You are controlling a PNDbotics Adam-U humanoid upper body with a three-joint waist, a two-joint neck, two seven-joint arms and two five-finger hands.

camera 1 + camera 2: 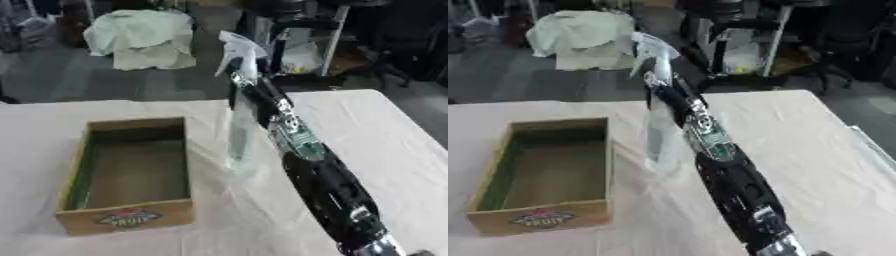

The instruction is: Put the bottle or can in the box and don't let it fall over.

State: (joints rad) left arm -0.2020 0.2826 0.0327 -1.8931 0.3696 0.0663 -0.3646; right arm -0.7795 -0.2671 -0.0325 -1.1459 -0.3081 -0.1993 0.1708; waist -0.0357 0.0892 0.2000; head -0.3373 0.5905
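Fingers (pixel 249 92) gripping spray bottle (pixel 239 130), box (pixel 131 217) labelled "FRUIT"

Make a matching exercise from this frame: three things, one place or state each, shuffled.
Things:
1. spray bottle
2. wooden box
3. right hand

States:
A. open-topped and empty, on the table's left part
B. reaching in from the lower right, at the bottle's neck
C. upright, to the right of the box, outside it

Pairs: 1-C, 2-A, 3-B
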